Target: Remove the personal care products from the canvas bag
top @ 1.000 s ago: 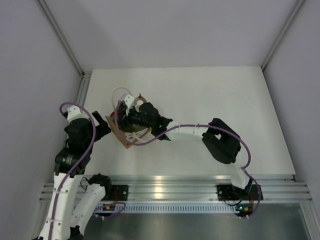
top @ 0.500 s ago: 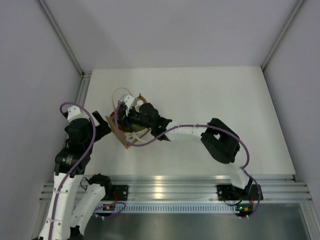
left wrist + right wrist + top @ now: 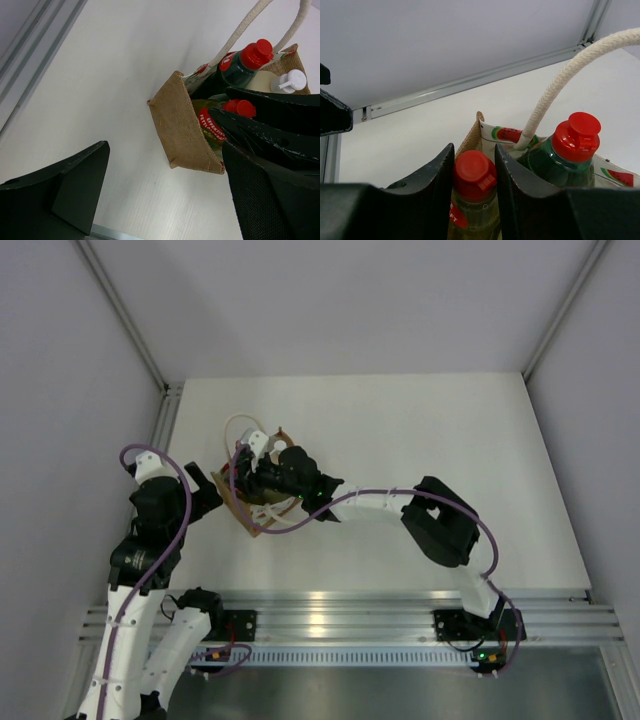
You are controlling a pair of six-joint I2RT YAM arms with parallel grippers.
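Step in hand: extraction of the first bottle. The right gripper (image 3: 474,150) has its fingers set narrow against both sides of the red cap of the yellow bottle (image 3: 470,220), which stands in the canvas bag (image 3: 180,125) at the desk's (image 3: 450,440) left-centre. The left gripper (image 3: 164,165) stands wide, just beside the bag. Next move: lift straight up, clear of the rope handle (image 3: 560,80) and green bottle (image 3: 560,160), then out to the bare desk on the right.

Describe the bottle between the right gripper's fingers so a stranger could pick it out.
On the white table stands a tan canvas bag with rope handles. Just inside its plain end wall is the yellow bottle, red cap between the right gripper's fingers. Its red-capped neighbour, the dark green bottle, differs in body colour.
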